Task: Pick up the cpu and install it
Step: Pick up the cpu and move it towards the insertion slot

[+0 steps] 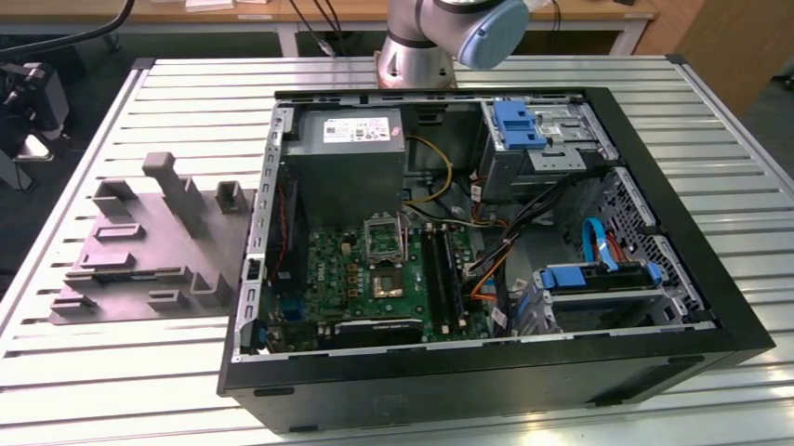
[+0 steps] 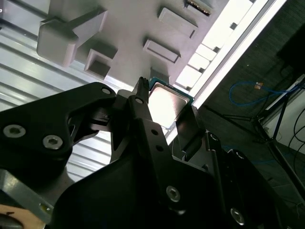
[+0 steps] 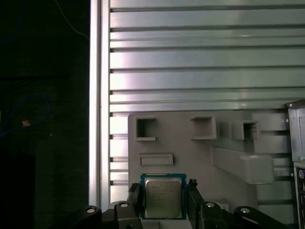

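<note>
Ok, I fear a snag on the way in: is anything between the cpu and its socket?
Yes, the case's left side wall and the fan behind it. The fingers hold the cpu above the tray. In the exterior view the case lies open, the socket is bare, and the cables run on the exterior view's right of it.

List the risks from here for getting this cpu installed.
1. The gripper seems to pinch the cpu only by its thin edges, above the grey tray. A slip or tilt could drop it.
2. The socket sits deep in the computer case, close to loose cables. The gripper might snag them or set the chip down misaligned.
</note>
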Robot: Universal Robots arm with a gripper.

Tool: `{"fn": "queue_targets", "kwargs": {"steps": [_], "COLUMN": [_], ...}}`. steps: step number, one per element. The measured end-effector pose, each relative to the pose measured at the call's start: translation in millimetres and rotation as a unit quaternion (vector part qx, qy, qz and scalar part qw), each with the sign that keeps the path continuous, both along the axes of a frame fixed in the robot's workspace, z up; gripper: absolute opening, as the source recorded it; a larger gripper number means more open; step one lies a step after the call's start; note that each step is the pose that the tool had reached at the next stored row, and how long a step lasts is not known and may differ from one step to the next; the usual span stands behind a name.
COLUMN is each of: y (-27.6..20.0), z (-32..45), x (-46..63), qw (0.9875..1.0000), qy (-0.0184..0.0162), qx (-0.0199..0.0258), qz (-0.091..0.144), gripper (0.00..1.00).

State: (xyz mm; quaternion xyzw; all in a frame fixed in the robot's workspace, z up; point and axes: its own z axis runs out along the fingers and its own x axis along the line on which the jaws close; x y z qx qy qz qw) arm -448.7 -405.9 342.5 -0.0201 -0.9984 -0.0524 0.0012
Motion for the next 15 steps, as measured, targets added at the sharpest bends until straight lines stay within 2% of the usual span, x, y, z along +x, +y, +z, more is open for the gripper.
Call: {"fn": "queue_targets", "kwargs": {"steps": [15], "y": [0.0], "z": [14.8], "x": [0.0], "qw": [1.0], "qy": [-0.0001], "qx": [0.0], "qz": [0.0], "gripper": [0.48]}}
